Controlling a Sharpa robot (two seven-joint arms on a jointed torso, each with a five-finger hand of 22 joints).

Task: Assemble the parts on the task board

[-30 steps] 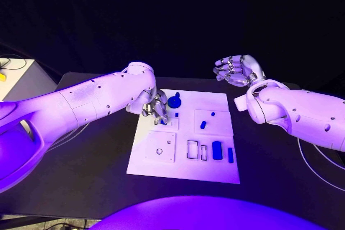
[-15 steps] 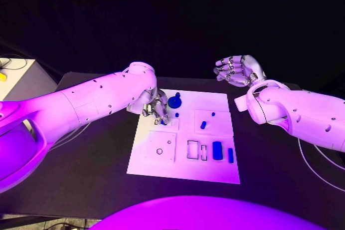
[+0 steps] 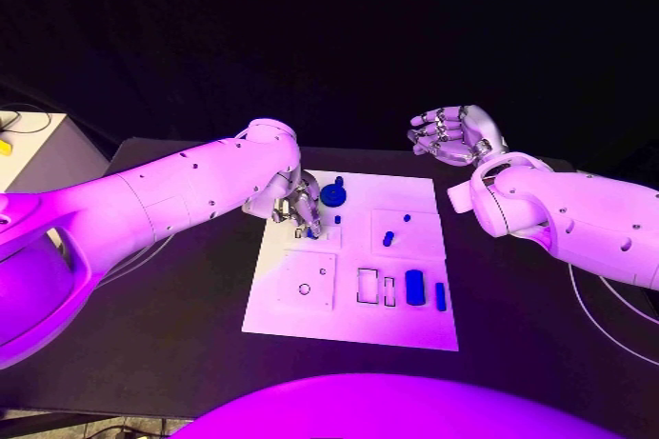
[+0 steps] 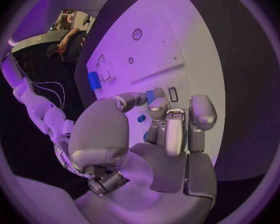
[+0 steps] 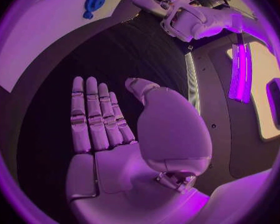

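Two hands over a black desk point(image 3: 165, 306). Left hand point(image 3: 294, 209) lowered over the far left corner of the white task board point(image 3: 350, 320), fingers point(image 4: 168, 129) curled downward, tips above the board's surface by a small blue part point(image 4: 154, 95); cannot tell whether that part is pinched or merely touched. Right hand point(image 3: 453, 132) raised beyond the board's far right corner, well apart from it, fingers point(image 5: 93, 119) straight and side by side, thumb apart, holding nothing. Round blue part point(image 3: 334, 195) just beside the left hand at the board's far edge. Two small blue parts point(image 3: 389, 237) on the raised plate at the far right. Two longer blue parts point(image 3: 415, 287) side by side near the right edge, next to rectangular slots point(image 3: 369, 285). Round holes point(image 3: 304, 289) in the near left plate.
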